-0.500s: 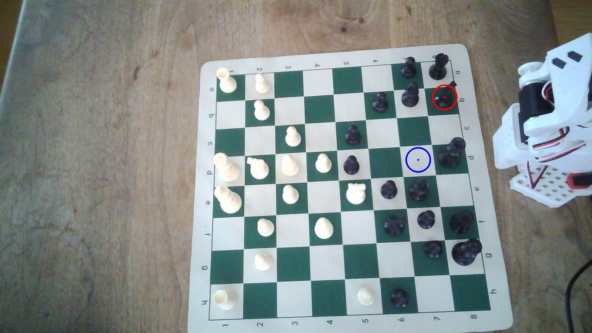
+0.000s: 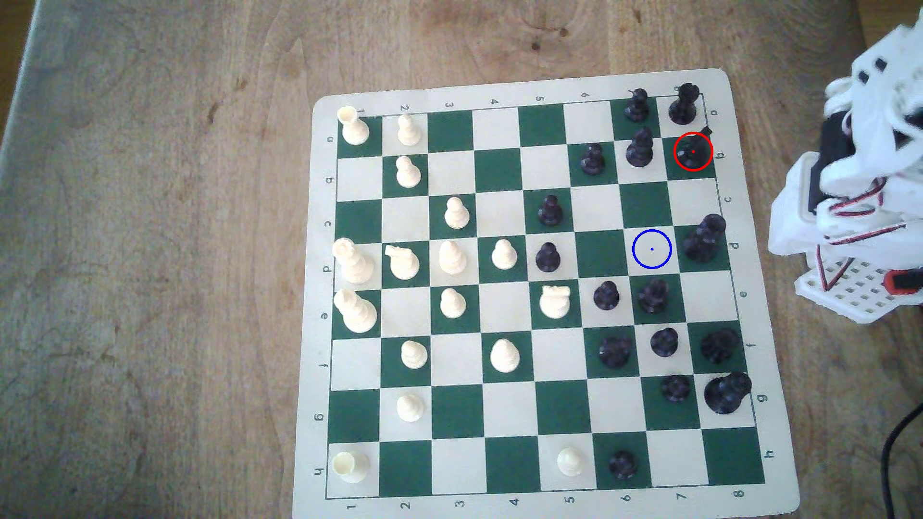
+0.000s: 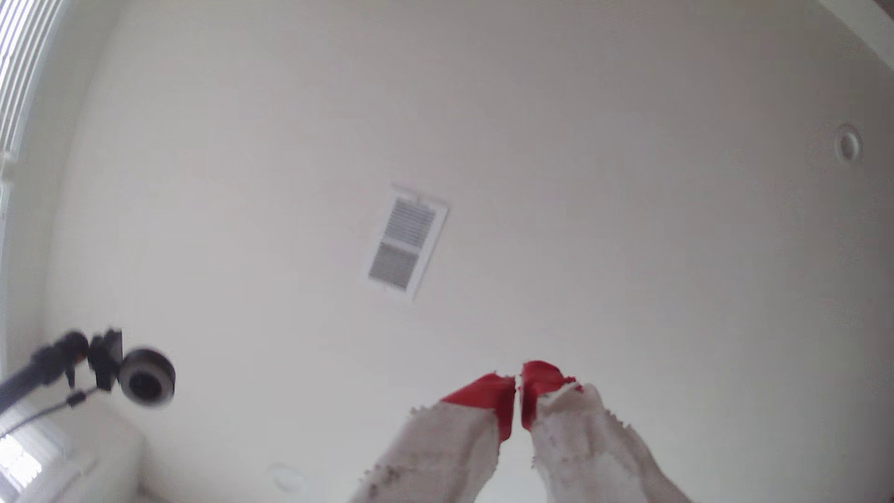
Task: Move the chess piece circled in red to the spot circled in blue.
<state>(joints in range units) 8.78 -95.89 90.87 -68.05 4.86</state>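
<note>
We see a green-and-cream chessboard (image 2: 544, 294) lying on a wooden table (image 2: 150, 249), with the black knight ringed in red (image 2: 693, 151) standing on a dark green square in the upper right of the exterior frame, near the board's right edge, its pointed head jutting toward the border. The blue-ringed cream square (image 2: 652, 249) sits lower and a little to the left, two rows down, bare of any piece, with a tall black piece (image 2: 703, 239) on the square just to its right. Cream pieces crowd the left half of the board and black pieces the right. At the far right edge of that frame we find the white arm (image 2: 859, 189), blurred, standing off the board beside its perforated base (image 2: 849, 289), well apart from the knight. In the wrist view the gripper (image 3: 518, 387) points up at a pale ceiling with a vent (image 3: 407, 241); its red-tipped, cloth-wrapped fingers (image 3: 488, 394) are shut, and they hold nothing. A black camera on a stand (image 3: 140, 375) shows near the lower left of that frame.
</note>
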